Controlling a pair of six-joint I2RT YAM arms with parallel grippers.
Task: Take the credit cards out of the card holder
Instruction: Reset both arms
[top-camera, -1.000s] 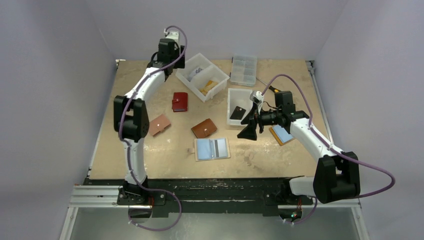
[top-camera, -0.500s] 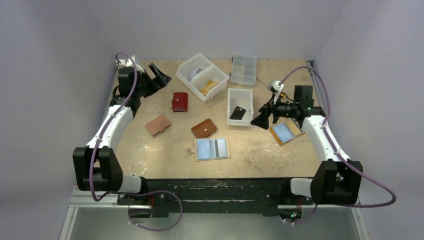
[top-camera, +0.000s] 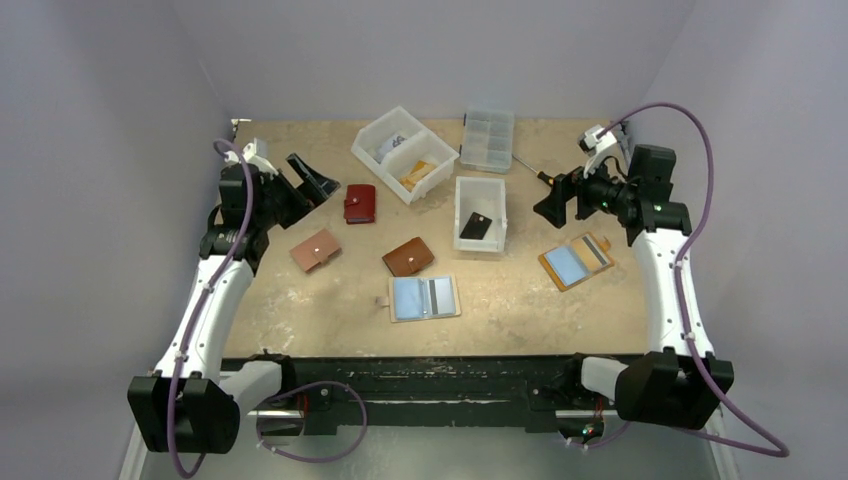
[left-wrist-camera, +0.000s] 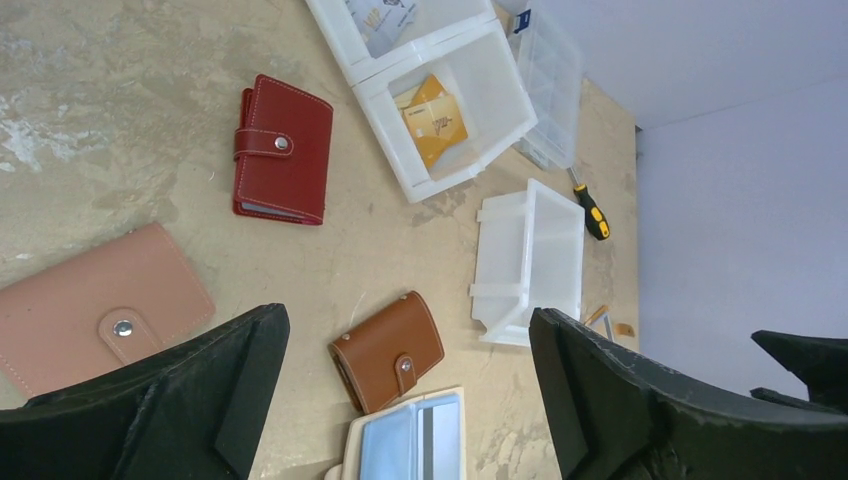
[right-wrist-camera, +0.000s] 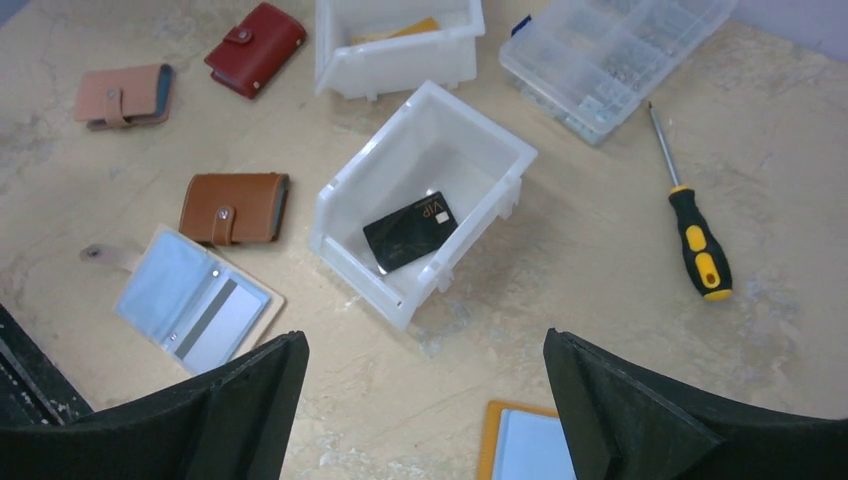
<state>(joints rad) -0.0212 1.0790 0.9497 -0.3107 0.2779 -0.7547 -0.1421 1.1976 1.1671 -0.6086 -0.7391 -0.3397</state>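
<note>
Far left of the white bin (top-camera: 481, 186), the left gripper (top-camera: 314, 178) hangs over the table's side, jaws wide apart and nothing between them. Between it and the bin lie three shut holders: a pink holder (top-camera: 316, 250), a red holder (top-camera: 359, 203) and a brown holder (top-camera: 408, 257). Just in front and to the left of the bin, the open card holder (right-wrist-camera: 103, 256) lies flat with two credit cards (right-wrist-camera: 165, 285) tucked in its sleeves, one light blue, one grey. Inside the bin rests a black card (right-wrist-camera: 410, 232), already out. Right of the bin and nearer, an orange holder (top-camera: 546, 263) lies open with a blue card (top-camera: 566, 265) showing. The right gripper (top-camera: 551, 203) hovers just right of the bin, jaws spread and empty. The cards look light, stiff and slick, and they sit flush in snug pockets. They are probably best pinched at an exposed edge and drawn out along the sleeve while the other arm pins the light holder, which might otherwise drag along
</note>
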